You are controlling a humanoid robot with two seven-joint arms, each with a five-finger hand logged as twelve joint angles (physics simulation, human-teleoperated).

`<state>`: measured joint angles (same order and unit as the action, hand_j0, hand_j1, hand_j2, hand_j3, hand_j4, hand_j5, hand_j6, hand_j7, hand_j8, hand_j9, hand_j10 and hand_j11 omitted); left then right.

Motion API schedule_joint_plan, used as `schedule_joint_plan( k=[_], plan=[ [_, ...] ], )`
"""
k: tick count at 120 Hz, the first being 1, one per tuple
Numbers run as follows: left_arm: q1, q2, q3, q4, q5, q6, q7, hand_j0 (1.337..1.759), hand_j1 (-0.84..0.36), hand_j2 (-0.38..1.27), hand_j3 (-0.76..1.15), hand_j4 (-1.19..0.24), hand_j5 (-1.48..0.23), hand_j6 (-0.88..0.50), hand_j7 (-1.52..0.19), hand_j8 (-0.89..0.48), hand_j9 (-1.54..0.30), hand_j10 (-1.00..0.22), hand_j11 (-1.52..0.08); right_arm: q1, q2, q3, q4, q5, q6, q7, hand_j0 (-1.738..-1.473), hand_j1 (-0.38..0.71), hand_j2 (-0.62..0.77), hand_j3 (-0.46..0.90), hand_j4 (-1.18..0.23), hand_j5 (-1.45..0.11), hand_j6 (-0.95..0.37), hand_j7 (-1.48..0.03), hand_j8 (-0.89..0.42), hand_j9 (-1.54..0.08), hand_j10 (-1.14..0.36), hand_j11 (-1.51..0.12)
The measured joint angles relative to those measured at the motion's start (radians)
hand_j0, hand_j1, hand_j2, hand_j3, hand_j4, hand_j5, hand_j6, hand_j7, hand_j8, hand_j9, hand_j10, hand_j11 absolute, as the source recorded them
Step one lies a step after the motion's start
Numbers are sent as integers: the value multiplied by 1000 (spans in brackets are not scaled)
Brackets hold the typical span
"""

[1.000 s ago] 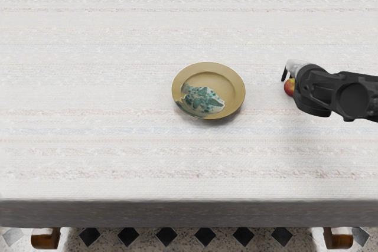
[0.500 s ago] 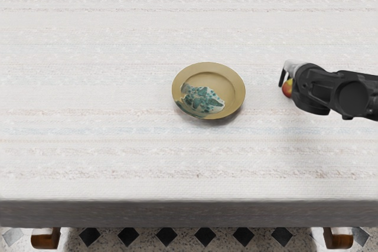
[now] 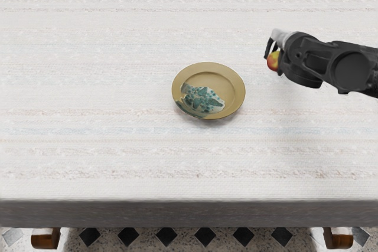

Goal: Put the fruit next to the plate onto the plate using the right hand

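In the head view, the right hand [image 3: 297, 60] comes in from the right edge on a dark arm and is closed around the fruit [image 3: 273, 61]. Only a small red-and-yellow part of the fruit shows at the fingertips, on the side that faces the plate. The plate [image 3: 234, 81], gold with a mottled blue-green patch in its lower left part, lies near the middle of the bench [image 3: 106, 134]. The fruit is well apart from it, to the right and a little farther back. Whether the fruit hangs clear of the surface or rests on it is hard to tell, though the grasp looks complete, so the step in hand is probably the carry to the plate.

To do that well, the hand should hold its grip firm and travel left and slightly toward the near edge. It should stay high enough for the fruit to clear the raised rim. The release is best made low over the bare gold area, since a round fruit let go from a height could roll off the shallow dish. The fingers should open only once the fruit sits on the plate. The left hand is out of sight.

The bench is wide, covered in a pale woven-looking surface with faint horizontal bands, and it carries only the plate and the fruit. Below its front edge are a floor [image 3: 189, 237] of light tiles with black diamonds and two wooden feet at the corners. A dark blue-grey strip runs behind the far edge.
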<state>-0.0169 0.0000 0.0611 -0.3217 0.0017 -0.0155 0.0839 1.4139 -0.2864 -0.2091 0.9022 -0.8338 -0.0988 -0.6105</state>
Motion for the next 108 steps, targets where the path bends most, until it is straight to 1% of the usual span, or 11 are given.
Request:
schedule_joint_plan(
  k=[8, 18, 39, 53, 73, 108],
  plan=[
    [0, 0, 0, 0, 0, 0, 0, 1658, 349, 0, 0, 0, 0, 0, 0, 0, 0, 0, 0, 13, 17, 13, 0, 1, 1, 0, -1653, 241, 342, 1, -728, -988, -501, -965, -503, -1000, -721, -1004],
    [0, 0, 0, 0, 0, 0, 0, 1658, 349, 0, 0, 0, 0, 0, 0, 0, 0, 0, 0, 25, 39, 25, -1, 4, 1, 1, -1655, 249, 382, 1, -727, -1013, -501, -975, -501, -1016, -725, -1022],
    [0, 0, 0, 0, 0, 0, 0, 1658, 349, 0, 0, 0, 0, 0, 0, 0, 0, 0, 0, 31, 71, 56, 0, 9, 10, 0, -1657, 333, 496, 2, -740, -1119, -423, -1028, -419, -1104, -746, -1113],
    [0, 0, 0, 0, 0, 0, 0, 1658, 349, 0, 0, 0, 0, 0, 0, 0, 0, 0, 0, 32, 101, 75, 1, 10, 12, 0, -1658, 361, 543, 1, -748, -1171, -397, -1054, -385, -1141, -761, -1153],
    [0, 0, 0, 0, 0, 0, 0, 1658, 349, 0, 0, 0, 0, 0, 0, 0, 0, 0, 0, 31, 145, 94, 0, 12, 12, 1, -1658, 361, 538, 2, -751, -1219, -376, -1075, -355, -1181, -768, -1197],
    [0, 0, 0, 0, 0, 0, 0, 1658, 349, 0, 0, 0, 0, 0, 0, 0, 0, 0, 0, 24, 246, 107, 1, 13, 10, 1, -1658, 353, 525, 2, -752, -1246, -374, -1084, -349, -1198, -773, -1217]
  ],
)
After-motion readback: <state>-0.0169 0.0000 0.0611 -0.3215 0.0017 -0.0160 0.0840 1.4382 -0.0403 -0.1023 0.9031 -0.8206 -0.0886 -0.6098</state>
